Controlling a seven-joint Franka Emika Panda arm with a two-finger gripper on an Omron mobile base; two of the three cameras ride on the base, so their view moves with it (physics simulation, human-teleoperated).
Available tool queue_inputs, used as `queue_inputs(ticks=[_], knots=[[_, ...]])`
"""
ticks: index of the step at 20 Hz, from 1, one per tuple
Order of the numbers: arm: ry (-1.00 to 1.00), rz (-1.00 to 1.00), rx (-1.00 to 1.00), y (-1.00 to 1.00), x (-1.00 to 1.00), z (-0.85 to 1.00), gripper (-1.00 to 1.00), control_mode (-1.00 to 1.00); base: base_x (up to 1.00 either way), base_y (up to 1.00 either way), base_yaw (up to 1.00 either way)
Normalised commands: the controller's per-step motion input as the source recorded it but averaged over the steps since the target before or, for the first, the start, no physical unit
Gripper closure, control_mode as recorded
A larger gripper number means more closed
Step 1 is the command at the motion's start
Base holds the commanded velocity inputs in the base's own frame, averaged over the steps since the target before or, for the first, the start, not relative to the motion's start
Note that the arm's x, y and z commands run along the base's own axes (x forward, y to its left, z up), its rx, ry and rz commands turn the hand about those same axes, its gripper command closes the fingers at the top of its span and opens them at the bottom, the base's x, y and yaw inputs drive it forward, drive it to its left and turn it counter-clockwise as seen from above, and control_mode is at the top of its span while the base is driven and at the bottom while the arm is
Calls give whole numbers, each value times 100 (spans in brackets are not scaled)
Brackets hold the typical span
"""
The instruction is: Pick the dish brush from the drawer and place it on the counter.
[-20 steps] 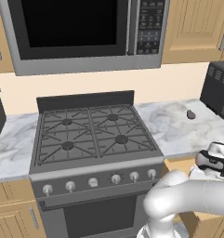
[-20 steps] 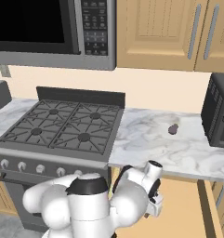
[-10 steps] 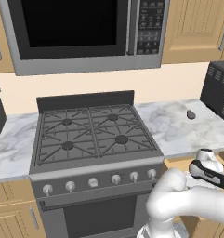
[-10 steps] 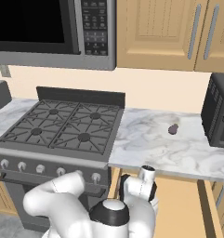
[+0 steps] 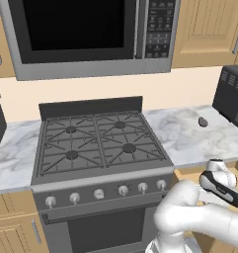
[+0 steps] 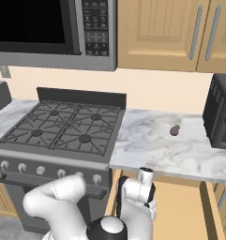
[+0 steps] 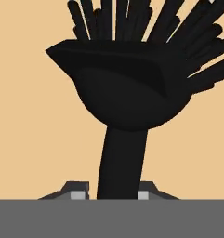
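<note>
Dish brush [image 7: 127,88], a small black one with a thin straight handle and a spiky round bristle head, is looming large in the hand view, its handle running down between the two dark finger tips of the gripper [image 7: 117,195] against the plain honey-tan bottom of the shallow wooden drawer [image 6: 180,211]. The tips are sitting close on either side of the handle, narrowly parted, and seem to be touching it; whether they are actually clamping it I cannot tell. The brush is lying in, or just above, the drawer, which is standing pulled out below the white grey-veined marble surface [image 6: 147,145] to the right of the dark gas stove [image 6: 63,133]. By my reading, the pick-up is the step in hand: the arm is reaching low into the drawer, as the right base view shows. The next move is calling for a firm hold on the thin handle, then a straight lift clear of the drawer walls and the slab's front edge before carrying the brush over bare marble.
</note>
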Motion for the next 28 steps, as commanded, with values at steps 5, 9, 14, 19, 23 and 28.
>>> queue_inputs(ticks=[5, 9, 14, 19, 23, 28], knots=[[-16, 7, 1, 3, -91, 38, 100, -100, 0, 0, 0], [-23, 4, 11, 0, -60, 100, 100, -100, 0, 0, 0], [-28, 3, 11, 0, -23, 100, 100, -100, 0, 0, 0], [-23, 0, 7, 0, 13, 100, 100, -100, 0, 0, 0], [-14, 0, 12, -3, 36, 100, 100, -100, 0, 0, 0], [-7, 3, 19, -41, 55, 100, 100, -100, 0, 0, 0]])
